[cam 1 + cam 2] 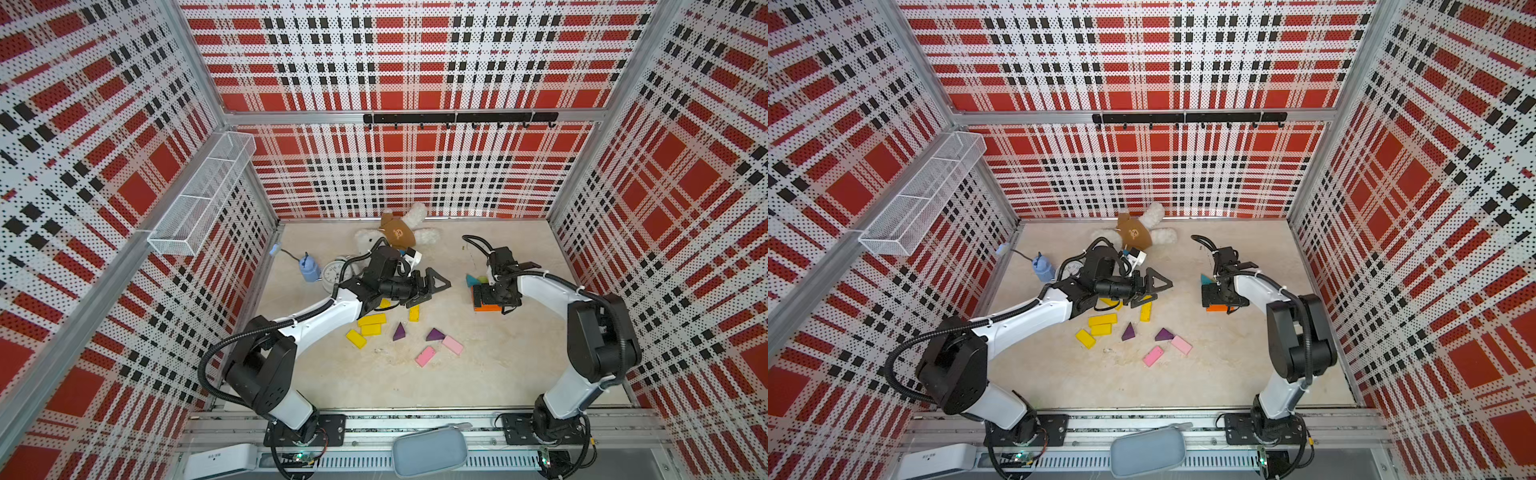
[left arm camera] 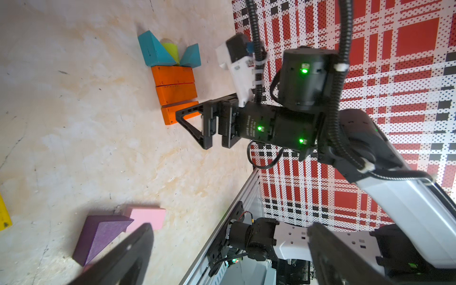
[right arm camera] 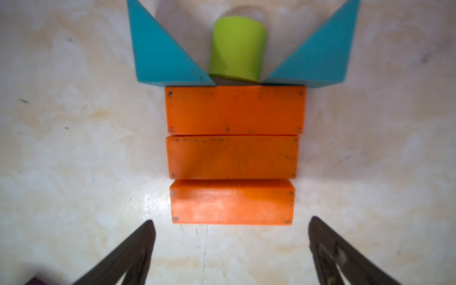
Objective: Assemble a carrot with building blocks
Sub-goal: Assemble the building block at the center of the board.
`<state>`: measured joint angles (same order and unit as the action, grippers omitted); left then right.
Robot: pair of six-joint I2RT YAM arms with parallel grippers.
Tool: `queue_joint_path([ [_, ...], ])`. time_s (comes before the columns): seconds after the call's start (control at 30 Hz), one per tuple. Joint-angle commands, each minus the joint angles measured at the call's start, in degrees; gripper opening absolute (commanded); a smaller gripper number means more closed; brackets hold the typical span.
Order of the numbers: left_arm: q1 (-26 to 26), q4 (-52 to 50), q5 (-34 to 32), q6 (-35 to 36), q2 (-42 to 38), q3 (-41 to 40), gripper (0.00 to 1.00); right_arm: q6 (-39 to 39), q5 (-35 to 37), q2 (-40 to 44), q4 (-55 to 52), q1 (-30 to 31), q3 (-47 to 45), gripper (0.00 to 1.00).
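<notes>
The carrot lies flat on the table's right side: three orange blocks [image 3: 232,156] in a column, topped by a lime cylinder [image 3: 238,48] between two teal triangles [image 3: 160,56]. My right gripper [image 3: 230,222] points down, open, just short of the lowest orange block [image 3: 232,201], with nothing between its fingers. In both top views it hides most of the carrot; an orange edge [image 1: 486,308] shows. My left gripper [image 1: 432,291] hangs open and empty over loose yellow blocks [image 1: 372,320]. Purple triangles [image 1: 399,332] and pink blocks [image 1: 452,345] lie nearer the front.
A plush toy [image 1: 399,235] lies by the back wall. A white alarm clock [image 1: 333,272] and a blue bottle [image 1: 309,268] stand behind the left arm. A wire basket [image 1: 203,195] hangs on the left wall. A grey pouch [image 1: 430,451] sits on the front rail.
</notes>
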<state>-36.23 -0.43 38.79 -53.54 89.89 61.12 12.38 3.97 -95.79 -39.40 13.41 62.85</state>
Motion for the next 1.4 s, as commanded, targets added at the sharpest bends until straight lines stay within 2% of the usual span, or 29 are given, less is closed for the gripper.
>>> queue_joint_path([
  [0.0,-0.41,1.55,0.86,-0.16,0.32,0.4,1.0,3.75,2.62,3.55,-1.85,-0.23,-2.35,0.91],
  [0.13,-0.51,1.57,0.61,-0.07,0.03,0.32,1.0,6.11,3.86,5.51,-2.27,-0.29,-5.62,0.82],
  [0.27,-0.57,1.66,0.68,-0.07,0.03,0.32,1.0,6.85,2.84,4.8,-0.89,-0.29,-7.9,0.78],
  [0.57,-0.72,1.66,0.68,-0.07,-0.31,0.31,1.0,7.3,7.29,0.38,0.11,-0.97,-6.38,0.8],
  [0.8,-0.74,1.71,0.94,-0.07,0.02,0.45,1.0,6.78,7.64,-0.39,0.17,-2.9,-5.53,0.81],
  [1.37,-0.77,1.74,1.03,-0.16,0.64,0.4,0.99,5.49,7.07,-1.94,1.93,-3.3,-4.41,0.83],
])
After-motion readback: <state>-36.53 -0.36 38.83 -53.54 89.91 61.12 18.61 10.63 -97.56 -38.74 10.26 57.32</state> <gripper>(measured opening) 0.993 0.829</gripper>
